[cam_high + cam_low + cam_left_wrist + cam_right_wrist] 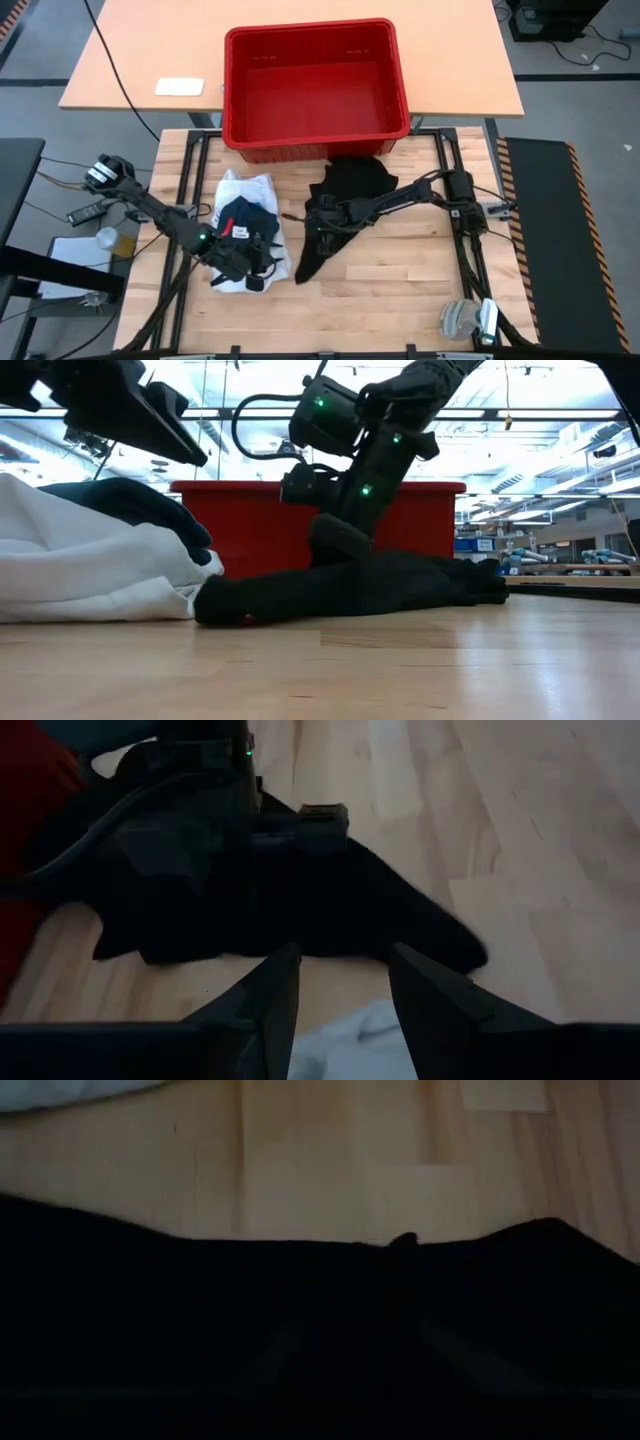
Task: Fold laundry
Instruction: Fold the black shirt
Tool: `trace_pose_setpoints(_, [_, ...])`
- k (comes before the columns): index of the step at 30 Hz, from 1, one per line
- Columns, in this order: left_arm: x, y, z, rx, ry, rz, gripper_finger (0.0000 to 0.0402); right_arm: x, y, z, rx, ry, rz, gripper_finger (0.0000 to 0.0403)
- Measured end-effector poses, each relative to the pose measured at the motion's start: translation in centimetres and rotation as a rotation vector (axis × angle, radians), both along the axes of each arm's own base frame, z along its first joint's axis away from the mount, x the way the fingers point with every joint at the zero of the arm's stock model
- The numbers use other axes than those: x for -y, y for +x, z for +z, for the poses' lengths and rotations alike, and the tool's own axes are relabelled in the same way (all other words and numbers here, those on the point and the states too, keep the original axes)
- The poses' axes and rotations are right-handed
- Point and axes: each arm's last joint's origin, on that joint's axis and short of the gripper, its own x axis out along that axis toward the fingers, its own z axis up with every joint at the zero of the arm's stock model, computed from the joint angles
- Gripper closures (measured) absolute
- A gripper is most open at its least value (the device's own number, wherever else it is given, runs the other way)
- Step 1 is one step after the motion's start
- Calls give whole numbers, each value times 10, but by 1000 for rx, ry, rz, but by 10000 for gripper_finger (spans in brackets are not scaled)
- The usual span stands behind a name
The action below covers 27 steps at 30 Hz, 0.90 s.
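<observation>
A white shirt (pixel 252 188) lies bunched at the table's left centre, with a dark navy piece (pixel 243 214) on top of it. My left gripper (pixel 252 272) hangs open above the shirt's near edge; pale cloth (pixel 345 1040) shows below the gap between its fingers. A black garment (pixel 350 185) lies flat right of the shirt, one narrow end (pixel 305 268) reaching toward the near edge. My right gripper (pixel 325 222) is down on its left part, slanting from the right, fingers faintly apart in the right wrist view. My right gripper meets the black garment's left part (pixel 340 555), slanting down from the table's right side. The garment (pixel 300 1300) fills the lower part of the right wrist view and is too dark to show whether cloth lies between the fingers. The garment lies flat on the table.
A red plastic crate (pixel 400 100) stands at the far edge behind both garments. A clear cup (pixel 458 318) sits at the near right corner, and a white flat object (pixel 178 86) lies on the desk beyond. Bare wood lies along the near edge.
</observation>
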Motion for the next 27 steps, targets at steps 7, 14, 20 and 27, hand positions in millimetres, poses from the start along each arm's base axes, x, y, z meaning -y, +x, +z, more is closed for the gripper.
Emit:
trace_pose_setpoints(7, [1,-2,-1,1,-2,19,244,0,-8,22,14,-21,-10,377])
trace_pose_setpoints(14, [1,-1,0,11,-8,18,244,-21,-30,121,289,-151,48,377])
trace_pose_setpoints(20, [0,1,3,80,1,102,244,-34,-49,189,574,-312,93,378])
trace_pose_setpoints(27, [1,2,4,92,-24,103,244,-69,-85,213,710,-239,232,374])
